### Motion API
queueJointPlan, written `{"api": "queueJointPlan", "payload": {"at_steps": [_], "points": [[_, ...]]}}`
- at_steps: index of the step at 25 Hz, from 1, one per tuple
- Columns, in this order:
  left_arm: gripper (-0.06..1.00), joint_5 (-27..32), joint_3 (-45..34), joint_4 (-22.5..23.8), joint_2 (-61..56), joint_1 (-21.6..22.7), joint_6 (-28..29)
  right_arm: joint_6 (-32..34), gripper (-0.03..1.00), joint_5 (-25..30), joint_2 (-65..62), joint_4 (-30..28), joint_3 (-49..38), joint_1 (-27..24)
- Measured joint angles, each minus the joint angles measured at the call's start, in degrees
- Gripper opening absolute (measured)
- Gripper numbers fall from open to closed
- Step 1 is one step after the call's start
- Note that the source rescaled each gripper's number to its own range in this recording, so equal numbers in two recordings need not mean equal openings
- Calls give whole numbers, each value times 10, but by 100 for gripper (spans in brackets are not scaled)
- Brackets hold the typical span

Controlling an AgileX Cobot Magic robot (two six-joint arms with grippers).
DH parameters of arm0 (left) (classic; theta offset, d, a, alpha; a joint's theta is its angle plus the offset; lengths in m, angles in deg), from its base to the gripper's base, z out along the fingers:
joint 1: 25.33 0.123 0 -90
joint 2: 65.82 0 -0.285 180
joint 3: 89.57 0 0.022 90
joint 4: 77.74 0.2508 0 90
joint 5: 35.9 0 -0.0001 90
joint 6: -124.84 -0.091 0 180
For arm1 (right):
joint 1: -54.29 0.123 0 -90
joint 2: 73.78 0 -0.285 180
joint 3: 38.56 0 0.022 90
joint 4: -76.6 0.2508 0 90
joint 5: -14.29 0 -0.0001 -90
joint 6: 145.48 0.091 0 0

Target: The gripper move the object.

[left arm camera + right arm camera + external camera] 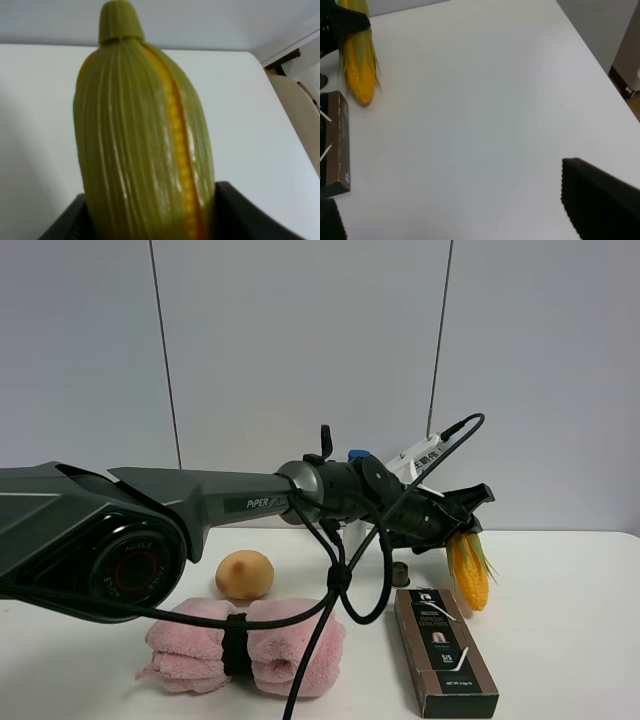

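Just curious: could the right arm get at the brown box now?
Probably yes: only bare table lies between the open right gripper and the box. The corn in the left gripper is close beside it, though.

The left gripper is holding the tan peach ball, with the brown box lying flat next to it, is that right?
No. The left gripper holds the corn cob, not the peach ball, which sits free by the pink towel. The left wrist view shows the cob between the jaws. The brown box does lie flat beside it.
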Motion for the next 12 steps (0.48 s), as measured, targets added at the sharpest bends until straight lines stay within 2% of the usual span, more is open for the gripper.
{"api": "queueJointPlan", "payload": {"at_steps": [12], "points": [[22, 8, 0, 11, 0, 2, -11, 0, 100, 0, 0, 0, 0, 0]]}}
